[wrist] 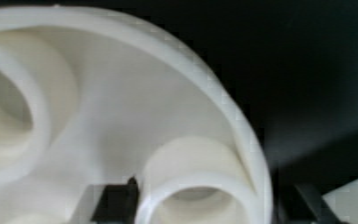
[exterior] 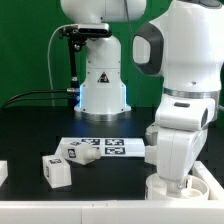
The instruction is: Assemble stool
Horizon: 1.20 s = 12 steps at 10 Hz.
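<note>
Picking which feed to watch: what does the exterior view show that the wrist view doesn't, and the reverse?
Exterior view only: a loose leg, the marker board and the arm. Wrist view only: the dark fingers closed either side of the rim. Both: the seat disc and its sockets at the gripper.

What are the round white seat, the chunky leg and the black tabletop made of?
The seat looks like moulded white plastic, smooth and faintly glossy: soft highlights follow its rounded rim and sockets. The leg seems to be the same white plastic: blocky, evenly white, with no grain. The table looks matte black, perhaps cloth or paint; there is too little detail to tell.
</note>
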Available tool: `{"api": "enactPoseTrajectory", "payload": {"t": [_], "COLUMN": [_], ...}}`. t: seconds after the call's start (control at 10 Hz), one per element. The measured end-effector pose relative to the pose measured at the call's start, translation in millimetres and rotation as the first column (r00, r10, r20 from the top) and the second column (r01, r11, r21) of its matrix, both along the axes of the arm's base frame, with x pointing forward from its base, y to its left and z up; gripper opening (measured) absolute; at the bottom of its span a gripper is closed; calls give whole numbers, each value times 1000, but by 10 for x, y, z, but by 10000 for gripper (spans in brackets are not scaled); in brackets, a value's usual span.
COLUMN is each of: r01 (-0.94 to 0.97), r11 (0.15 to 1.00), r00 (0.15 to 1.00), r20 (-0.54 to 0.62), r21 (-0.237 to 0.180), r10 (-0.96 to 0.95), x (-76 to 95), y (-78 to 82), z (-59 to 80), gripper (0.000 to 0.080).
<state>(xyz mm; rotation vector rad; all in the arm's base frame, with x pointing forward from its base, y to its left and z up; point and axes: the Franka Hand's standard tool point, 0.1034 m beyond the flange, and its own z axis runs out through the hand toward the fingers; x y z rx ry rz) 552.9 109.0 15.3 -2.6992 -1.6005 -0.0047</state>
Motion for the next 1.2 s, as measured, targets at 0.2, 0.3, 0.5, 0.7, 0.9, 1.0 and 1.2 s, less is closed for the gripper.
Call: {"api": "enactPoseTrajectory", "payload": {"t": [0.2, 0.3, 0.5, 0.7, 0.9, 1.0, 1.2], "r01": [32, 72, 229, 355, 449, 516, 689], "r11": [999, 997, 973, 935, 893, 856, 723], "r00": [999, 997, 973, 935, 893, 857, 725], "r20": [1, 9, 15, 13, 6, -1, -25], "r21": [1, -5, 13, 21, 26, 31, 51], "r10": [-32, -72, -229, -355, -449, -516, -689], "x": [3, 20, 43, 49, 46, 43, -96], "y": [6, 7, 20, 60, 66, 68, -99], "z": [9, 100, 254, 270, 267, 269, 371], "gripper": [491, 491, 621, 644, 649, 649, 649]}}
